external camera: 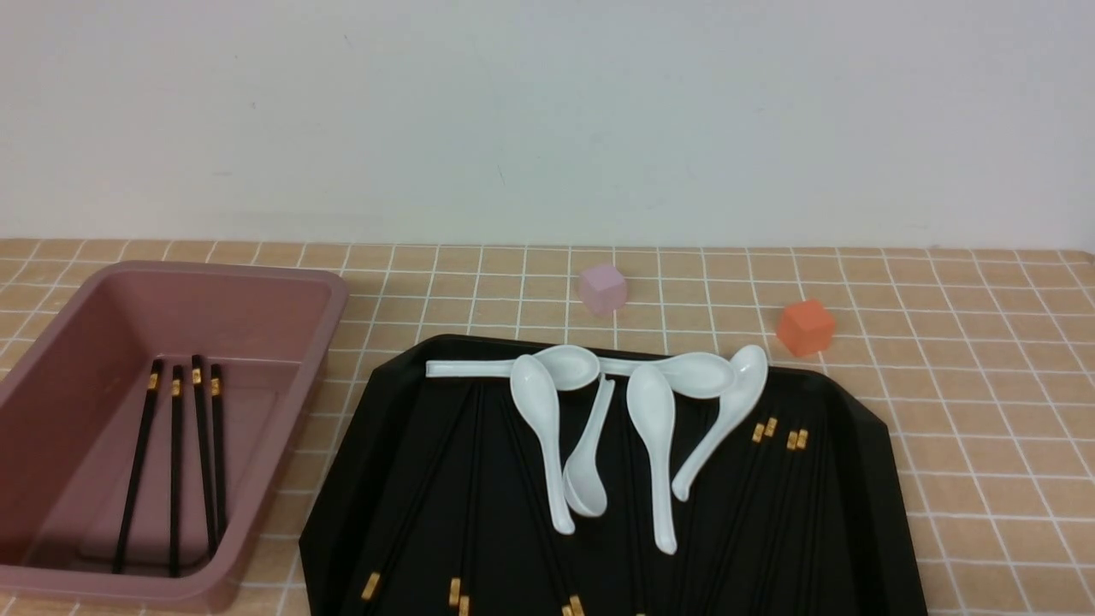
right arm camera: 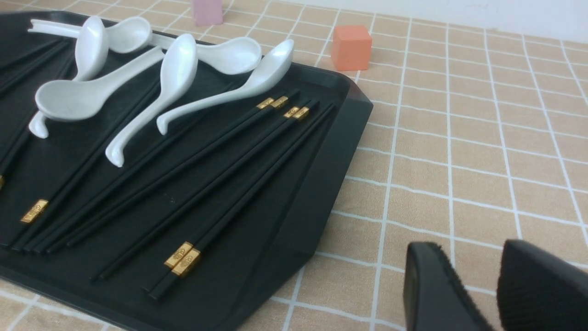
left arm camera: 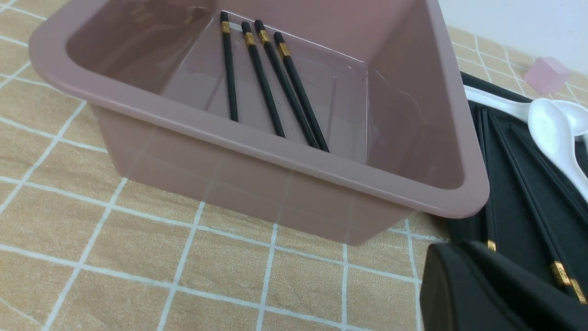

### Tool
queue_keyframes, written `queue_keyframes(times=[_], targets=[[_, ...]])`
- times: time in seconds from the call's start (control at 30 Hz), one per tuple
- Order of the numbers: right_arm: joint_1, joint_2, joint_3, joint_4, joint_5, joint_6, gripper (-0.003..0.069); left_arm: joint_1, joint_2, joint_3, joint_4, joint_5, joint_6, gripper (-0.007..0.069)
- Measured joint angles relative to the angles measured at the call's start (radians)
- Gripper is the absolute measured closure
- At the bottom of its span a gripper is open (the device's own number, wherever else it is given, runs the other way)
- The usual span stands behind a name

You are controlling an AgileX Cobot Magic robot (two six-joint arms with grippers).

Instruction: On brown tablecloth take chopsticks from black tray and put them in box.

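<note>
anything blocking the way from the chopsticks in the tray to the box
The box stands beside the tray, its raised wall the main thing to clear. White spoons lie across some chopsticks; nothing visible stands between tray and box.

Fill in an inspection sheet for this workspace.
Surface: tan tablecloth, white grid, no spills seen
Job's things: box holds four chopsticks; more chopsticks in black tray
Clutter: six white spoons in tray; pink cube and orange cube beyond it
Grippers: left hand shut, empty; right hand open, empty
Cables: nothing seen
Surroundings: pale wall behind
</note>
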Motion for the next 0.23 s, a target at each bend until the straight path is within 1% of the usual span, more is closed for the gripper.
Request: queue_keyframes(times=[0.23], targets=[[0.0, 0.0, 0.0, 0.0, 0.0, 0.0, 0.0419, 0.0, 0.0, 0.0, 0.0, 0.0, 0.0, 0.0599]])
